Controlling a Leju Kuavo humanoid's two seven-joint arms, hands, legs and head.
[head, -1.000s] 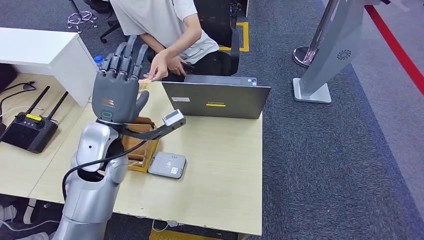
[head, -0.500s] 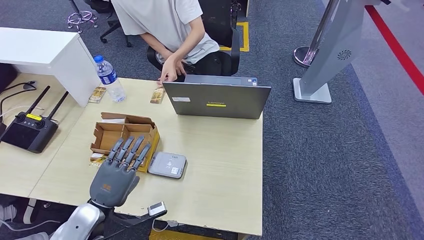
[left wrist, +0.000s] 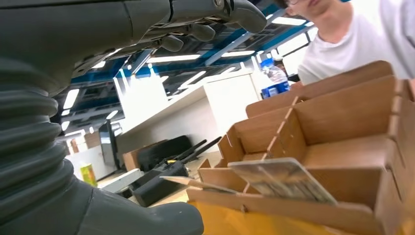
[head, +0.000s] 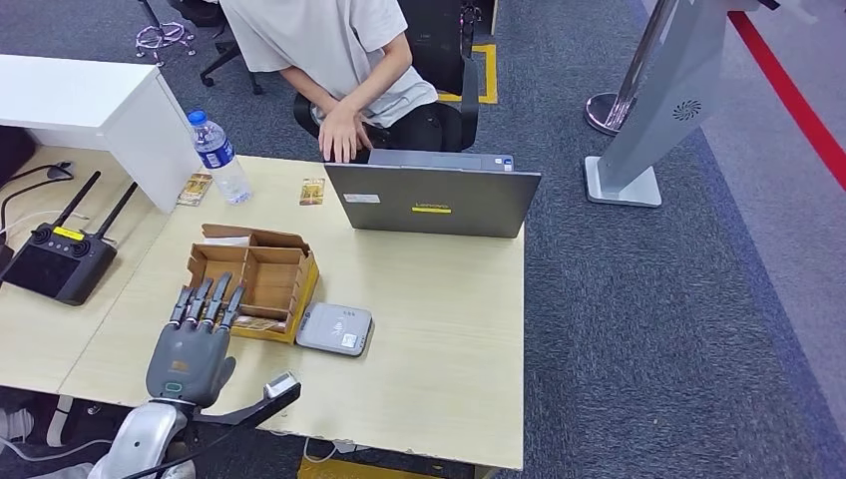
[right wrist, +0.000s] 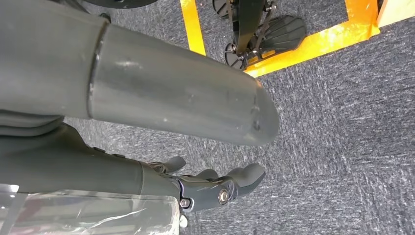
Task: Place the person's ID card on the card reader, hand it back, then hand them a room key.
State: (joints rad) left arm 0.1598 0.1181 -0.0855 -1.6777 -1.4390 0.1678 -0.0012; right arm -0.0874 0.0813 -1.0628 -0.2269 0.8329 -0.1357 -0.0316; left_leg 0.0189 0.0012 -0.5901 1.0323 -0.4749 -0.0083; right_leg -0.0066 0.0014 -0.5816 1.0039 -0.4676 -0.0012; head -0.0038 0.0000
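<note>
Currently the left hand [head: 192, 351] is over the table's [head: 439, 329] near edge, fingers straight, slightly spread and holding nothing, fingertips at the cardboard box [head: 254, 279]. A card [left wrist: 281, 180] lies across the box's front wall. The card reader [head: 334, 329] sits just beside the box. Another card [head: 312, 191] lies near the person's hand [head: 342, 132]. The right hand [right wrist: 215, 186] hangs above carpet, fingers loosely curled, holding nothing.
</note>
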